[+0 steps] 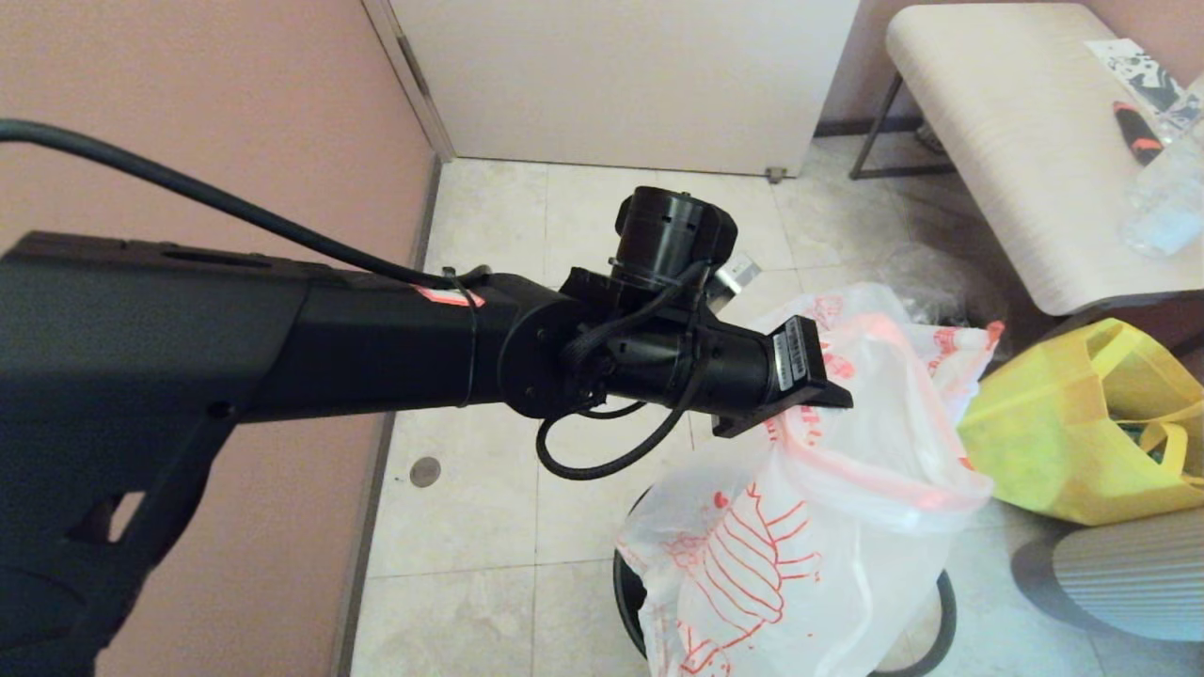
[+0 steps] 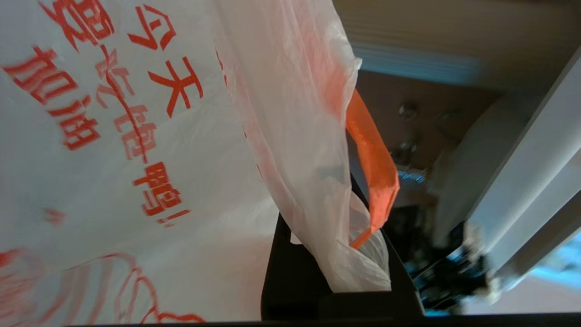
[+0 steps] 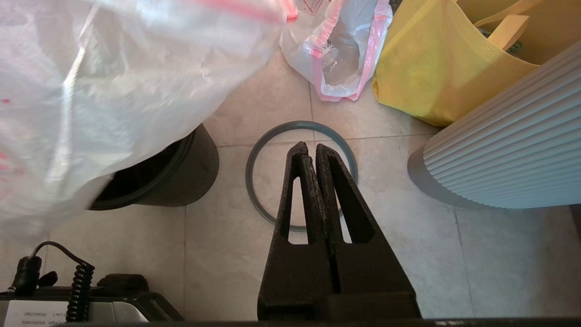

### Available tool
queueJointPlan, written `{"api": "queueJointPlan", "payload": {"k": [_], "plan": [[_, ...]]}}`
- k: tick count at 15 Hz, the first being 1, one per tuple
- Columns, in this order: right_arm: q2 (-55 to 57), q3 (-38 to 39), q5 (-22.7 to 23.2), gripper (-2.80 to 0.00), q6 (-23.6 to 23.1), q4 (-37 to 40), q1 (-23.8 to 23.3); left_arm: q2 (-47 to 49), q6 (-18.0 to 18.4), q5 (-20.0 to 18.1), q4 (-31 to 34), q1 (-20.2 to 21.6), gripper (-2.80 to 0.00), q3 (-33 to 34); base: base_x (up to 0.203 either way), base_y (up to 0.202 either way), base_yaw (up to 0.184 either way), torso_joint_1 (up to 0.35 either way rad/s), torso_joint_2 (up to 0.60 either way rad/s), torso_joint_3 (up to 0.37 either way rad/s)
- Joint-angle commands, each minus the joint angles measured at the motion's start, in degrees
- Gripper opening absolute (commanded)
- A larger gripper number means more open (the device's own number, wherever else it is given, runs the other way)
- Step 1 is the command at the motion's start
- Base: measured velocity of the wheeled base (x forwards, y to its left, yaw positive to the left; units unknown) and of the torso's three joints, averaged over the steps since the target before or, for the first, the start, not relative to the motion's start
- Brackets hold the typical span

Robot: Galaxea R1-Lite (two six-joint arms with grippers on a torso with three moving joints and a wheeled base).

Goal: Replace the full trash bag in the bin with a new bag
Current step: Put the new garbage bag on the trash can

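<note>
Left gripper (image 2: pixel 349 272) is clamped on a bunched fold of the new bag (image 2: pixel 136 136), up by its orange handle (image 2: pixel 374 168). It holds the bag in the air above the bin (image 1: pixel 931 611), bag body hanging down and covering most of the bin mouth in head view. Red-orange print and characters face the wrist camera.

Right gripper (image 3: pixel 313 152) has its fingers pressed together, nothing between them. It hovers well above the floor, tips over the grey hoop (image 3: pixel 258 154), which lies flat on the tiles, off the bin and just beside it.

Bin (image 3: pixel 168 175) stands upright on the floor; from the right wrist view its inside looks dark, contents not readable. New bag (image 3: pixel 113 81) hangs over its near edge there.

Full bag (image 3: pixel 338 50) sits on the floor past the hoop, pink handles up, touching or nearly touching the yellow tote (image 1: pixel 1082 423). Grey ribbed object (image 3: pixel 513 136) is next to the tote. Bench (image 1: pixel 1016 141) stands behind, with a clear bottle (image 1: pixel 1166 197) on it.
</note>
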Motion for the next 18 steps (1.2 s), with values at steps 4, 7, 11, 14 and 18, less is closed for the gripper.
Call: {"api": "queueJointPlan", "payload": {"k": [4, 7, 11, 14, 18], "plan": [[0.05, -0.01, 0.02, -2.80, -0.02, 0.02, -0.04, -1.01, 1.59, -0.85, -0.07, 1.46, -2.80, 2.55, 0.000, 0.000, 0.000, 0.000, 0.00, 0.000], [0.05, -0.01, 0.46, -2.80, -2.98, 0.02, 0.48, -0.50, 2.02, -0.84, -0.86, 1.91, -2.80, 5.08, 0.000, 0.000, 0.000, 0.000, 0.00, 0.000], [0.05, -0.01, 0.02, -2.80, -1.07, 0.02, 0.48, -2.13, 1.99, -1.01, -1.70, 3.91, -2.80, 7.16, 0.000, 0.000, 0.000, 0.000, 0.00, 0.000], [0.03, -0.12, 0.28, -2.80, -3.44, 0.33, 0.56, -3.29, 2.39, -0.93, -3.25, 3.93, -2.80, 10.23, 0.000, 0.000, 0.000, 0.000, 0.00, 0.000], [11.24, -7.29, 0.49, -2.80, -5.22, -0.09, 0.69, -4.23, 2.51, -0.84, -3.38, 3.93, -2.80, 11.09, 0.000, 0.000, 0.000, 0.000, 0.00, 0.000]]}}
